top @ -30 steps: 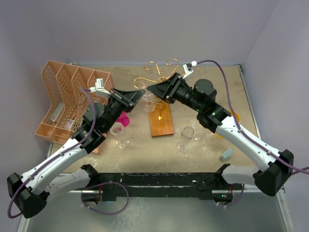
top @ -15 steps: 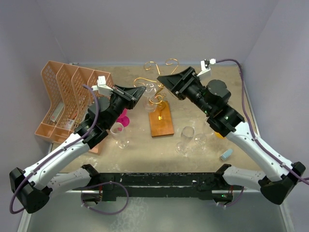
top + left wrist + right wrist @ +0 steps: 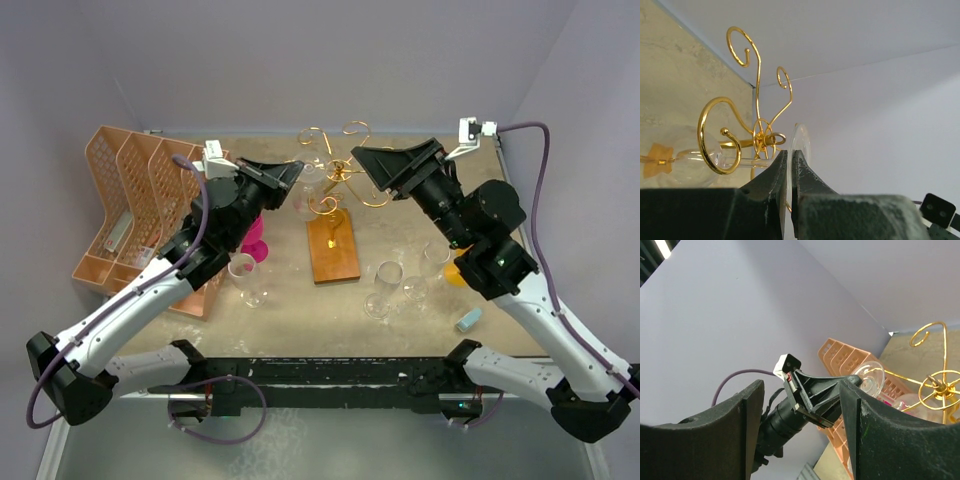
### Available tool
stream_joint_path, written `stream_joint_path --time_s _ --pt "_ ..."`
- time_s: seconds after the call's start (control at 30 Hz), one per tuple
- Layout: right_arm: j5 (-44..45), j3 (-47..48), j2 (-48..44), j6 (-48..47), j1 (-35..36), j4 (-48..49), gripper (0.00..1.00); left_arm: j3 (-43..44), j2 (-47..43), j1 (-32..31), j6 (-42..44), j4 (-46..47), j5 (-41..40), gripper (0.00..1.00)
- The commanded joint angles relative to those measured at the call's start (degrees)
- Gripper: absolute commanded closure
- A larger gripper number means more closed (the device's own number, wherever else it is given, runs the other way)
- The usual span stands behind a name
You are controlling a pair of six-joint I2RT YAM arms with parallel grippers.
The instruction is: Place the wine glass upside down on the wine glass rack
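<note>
My left gripper (image 3: 296, 178) is shut on the round foot of the clear wine glass (image 3: 311, 192), held up against the gold wire wine glass rack (image 3: 338, 182). In the left wrist view the jaws (image 3: 789, 153) pinch the foot (image 3: 801, 142). The stem (image 3: 747, 162) runs across a curled gold arm (image 3: 707, 142) to the bowl (image 3: 687, 167). The rack stands on its reddish-brown wooden base (image 3: 333, 255). My right gripper (image 3: 366, 160) is open and empty, just right of the rack top. Its wrist view (image 3: 800, 407) shows the left gripper, the glass foot (image 3: 871, 377) and the rack (image 3: 940, 385).
The peach lattice organiser (image 3: 135, 205) stands at the left. A pink cup (image 3: 256, 246) and a clear glass (image 3: 250, 282) sit left of the base. Two more glasses (image 3: 384, 288) (image 3: 414, 290), an orange object (image 3: 456, 272) and a pale blue block (image 3: 467, 320) lie at the right.
My right gripper has let go of the glass and drawn back to the right, away from the rack. My left gripper still holds the glass foot and has risen slightly toward the rack.
</note>
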Motion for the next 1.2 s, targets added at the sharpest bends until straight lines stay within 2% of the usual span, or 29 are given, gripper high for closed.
stream_joint_path --time_s 0.0,0.23,0.6,0.87,1.17 --pt "1.5 2.7 -1.58 -4.47 0.14 4.63 0.37 4.57 0.52 -0.09 1.42 2.09 -4.05 1.0" --pt "1.52 1.12 -3.03 -4.48 0.22 6.41 0.37 5.81 1.69 -0.05 2.89 1.33 -7.34 1.0" --pt "2.32 -3.21 -7.48 -6.41 0.26 12.06 0.39 3.42 1.71 -0.04 5.12 6.25 -11.91 1.0" --pt "2.06 -3.99 -8.57 -5.09 0.22 11.98 0.39 2.25 0.01 0.0 5.87 5.18 -17.06 1.0" --pt "1.88 -3.77 -8.19 -4.27 0.29 10.99 0.39 1.3 -3.39 -0.04 7.17 1.35 -16.32 1.0"
